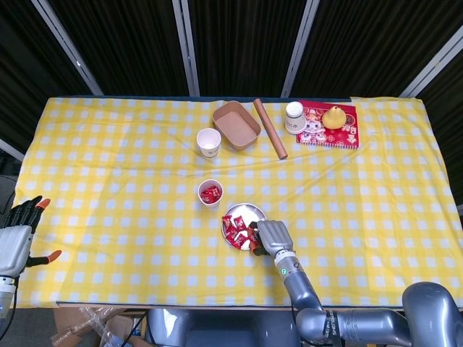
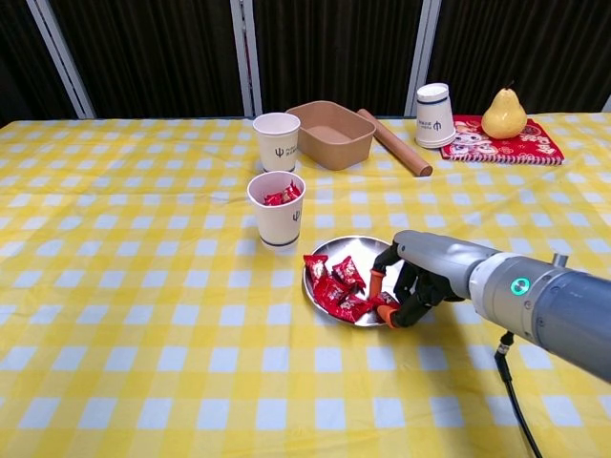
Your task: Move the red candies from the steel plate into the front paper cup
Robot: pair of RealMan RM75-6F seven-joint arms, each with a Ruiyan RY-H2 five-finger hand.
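Several red candies (image 1: 233,230) (image 2: 332,286) lie on the left part of the steel plate (image 1: 249,211) (image 2: 358,250). Just behind and left of the plate stands the front paper cup (image 1: 210,193) (image 2: 277,210), with red candies inside. My right hand (image 1: 269,237) (image 2: 420,272) rests over the plate's right rim. Its thumb and curled fingers pinch a red candy (image 2: 382,301) that still touches the plate. My left hand (image 1: 16,238) hangs off the table's left front corner with its fingers spread, holding nothing.
A second paper cup (image 1: 208,141) (image 2: 276,140), a brown tray (image 1: 236,125) (image 2: 330,134) and a wooden roller (image 1: 270,129) (image 2: 393,141) stand at the back. An upturned white cup (image 1: 294,117) (image 2: 432,114) and a pear (image 1: 334,116) (image 2: 503,114) on a red mat are at the back right.
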